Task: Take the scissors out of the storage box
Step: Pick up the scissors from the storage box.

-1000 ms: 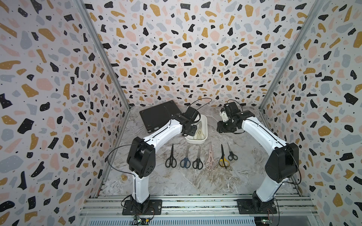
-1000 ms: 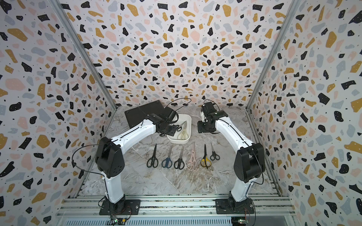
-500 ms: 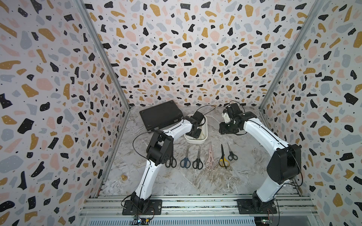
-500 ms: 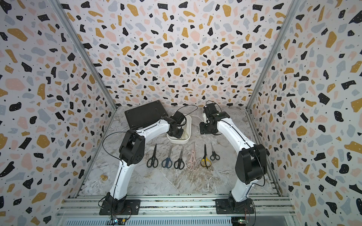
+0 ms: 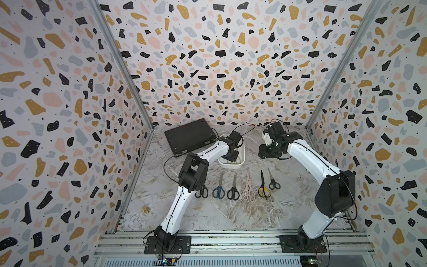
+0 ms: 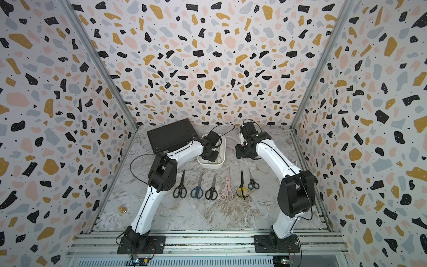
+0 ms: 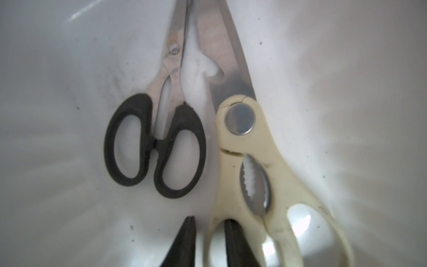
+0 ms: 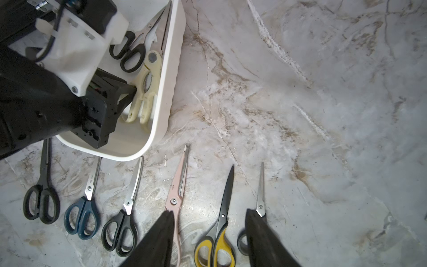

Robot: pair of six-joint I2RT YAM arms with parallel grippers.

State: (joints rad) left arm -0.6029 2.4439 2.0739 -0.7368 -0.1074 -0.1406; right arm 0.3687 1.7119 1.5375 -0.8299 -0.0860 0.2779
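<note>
Two pairs of scissors are seen inside the storage box [image 8: 161, 97]: the cream-handled scissors [image 7: 261, 175] and a small black-handled pair [image 7: 154, 145], laid side by side with the blades pointing the same way. Compared with the frame of one second ago, the left arm has been folded much more at the elbow, and the left gripper [image 7: 209, 235] has been lowered into the box, where earlier it was held above the box's left edge. In the left wrist view its fingertips [image 7: 188, 231] are narrowed around one cream handle loop, one tip outside and one inside the loop; whether the loop is already pinched cannot be told. The right gripper [image 8: 209, 231] has been kept in nearly the same place, in the air to the right of the box, with its jaws spread and nothing between them. Six pairs are laid in a row on the marble table [image 5: 231, 215] in front of the box: black [image 6: 180, 189], blue [image 6: 197, 190], black [image 6: 211, 191], pink [image 6: 226, 189], yellow-and-black [image 6: 242, 189] and small grey [image 6: 253, 183]. To the left of the box a flat black case [image 5: 189, 136] is seen, closed.
</note>
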